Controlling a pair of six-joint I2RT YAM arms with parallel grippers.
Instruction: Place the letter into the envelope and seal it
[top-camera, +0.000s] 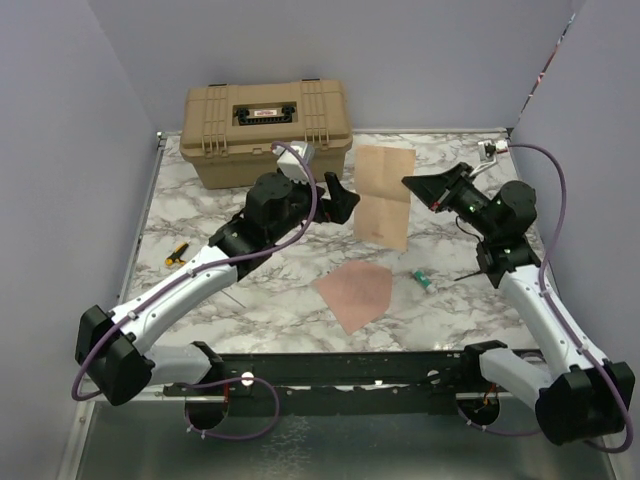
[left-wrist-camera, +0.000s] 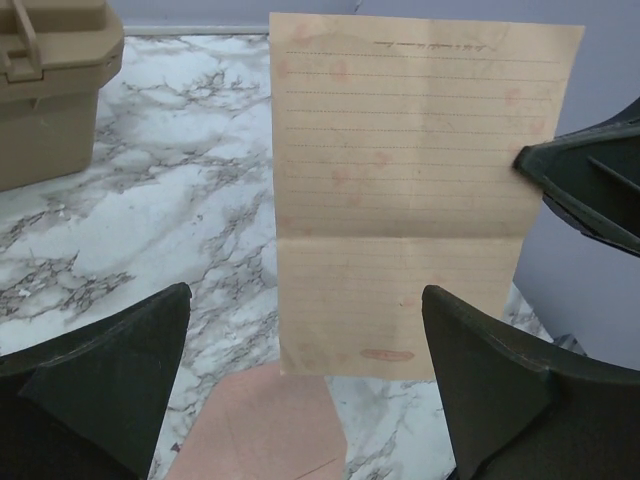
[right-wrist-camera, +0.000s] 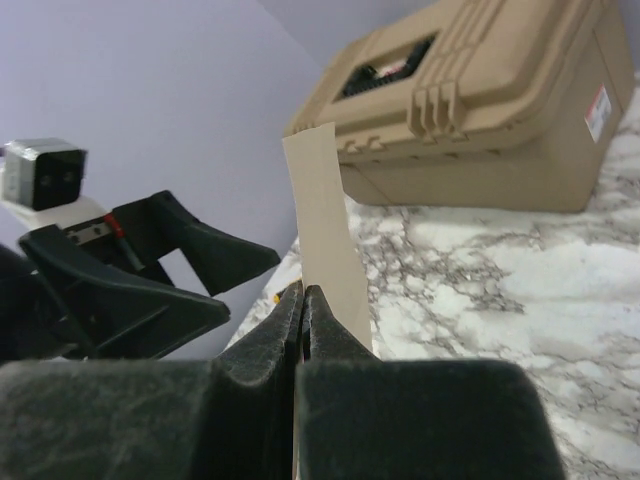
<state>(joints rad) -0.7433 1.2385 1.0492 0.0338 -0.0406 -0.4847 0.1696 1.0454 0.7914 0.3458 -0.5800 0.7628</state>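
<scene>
Nearest the top camera, the black mounting rail spans the near edge of the counter. Just beyond it, the envelope lies flat on the marble surface, turned at an angle and well apart from both end effectors. Nothing appears to be inserted in it. Whether its flap lies open cannot be determined. A small green-and-white object lies to its right, and a yellow-and-black tool lies near the left edge.

Farther back, the letter hangs upright in the air, above and behind the envelope. The right end effector is clamped on the sheet's right edge. The right wrist view shows both fingers pressed together with the paper pinched between them. The left end effector sits just beside the sheet's left edge with its jaws spread wide, gripping nothing. The left wrist view shows a lined sheet, unfolded, with one horizontal crease.

At the far edge stands a tan case, lid shut.

Task status: the letter is off the counter and held. Insertion and sealing are not yet done. The sheet looks longer than the envelope, so folding along the crease is probably required first. Support at one edge only leaves the sheet free to swing or curl.
</scene>
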